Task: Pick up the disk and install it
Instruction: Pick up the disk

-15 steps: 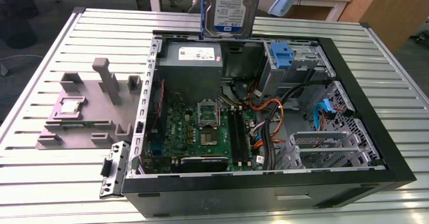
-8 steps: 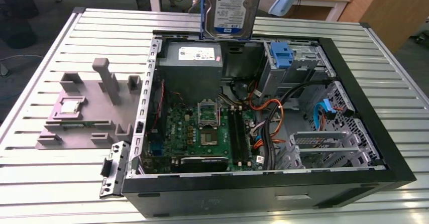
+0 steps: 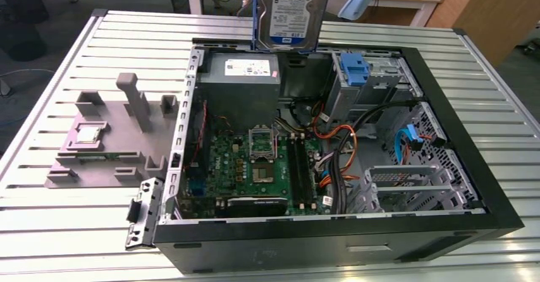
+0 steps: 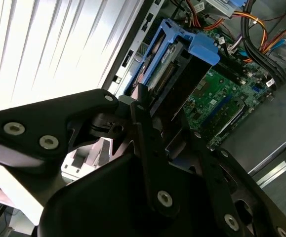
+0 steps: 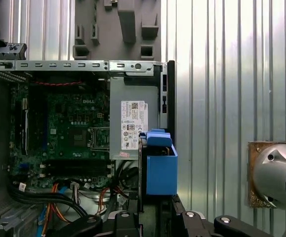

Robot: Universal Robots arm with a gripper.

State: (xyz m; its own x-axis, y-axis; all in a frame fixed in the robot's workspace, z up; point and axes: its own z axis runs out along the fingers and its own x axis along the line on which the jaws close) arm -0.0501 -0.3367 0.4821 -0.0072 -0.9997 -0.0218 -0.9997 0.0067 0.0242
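The disk hangs upright in the air above the far edge of the open computer case, its blue-and-white label facing the exterior view. In both wrist views its bright blue bracket sticks out from between the black fingers. My gripper is shut on the disk. Below the disk lie the grey power supply box and the green motherboard.
A drive bay with a blue latch sits in the case's far corner at the exterior view's right, with orange and black cables beside it. A grey fixture holding a small square chip stands on the slatted metal table.
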